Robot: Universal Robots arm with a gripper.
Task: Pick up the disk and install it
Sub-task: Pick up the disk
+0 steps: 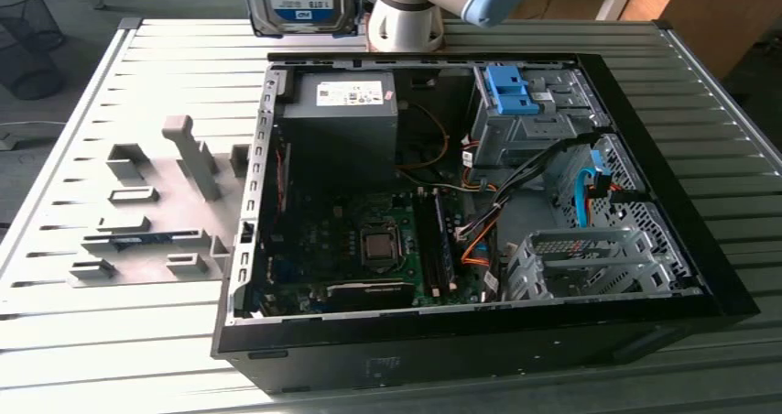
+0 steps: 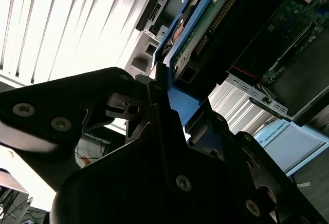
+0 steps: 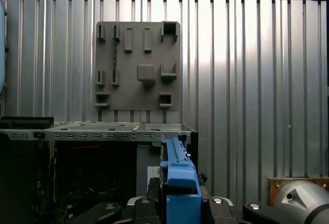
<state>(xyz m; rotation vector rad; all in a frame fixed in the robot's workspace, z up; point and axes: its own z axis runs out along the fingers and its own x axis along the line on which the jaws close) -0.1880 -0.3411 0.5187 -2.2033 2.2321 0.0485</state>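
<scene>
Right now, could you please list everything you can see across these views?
disk: one, silver-grey with blue bracket, held above the table's far edge
case: one, black, open, on the table
power supply: one, grey, inside the case
latch: one, blue, on the drive bay inside the case
motherboard: one, dark, case floor
fixture plate: one, grey, at the exterior view's left of the case
table: one, silver, slatted
arm: one, grey and blue, beyond the case
gripper: one, black, shut on the disk

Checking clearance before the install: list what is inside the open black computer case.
Inside the black computer case: a boxy grey power supply, green motherboard, blue plastic latch, silver metal drive cages and loose cables. Whatever lies beneath the power supply and cables is covered.
</scene>
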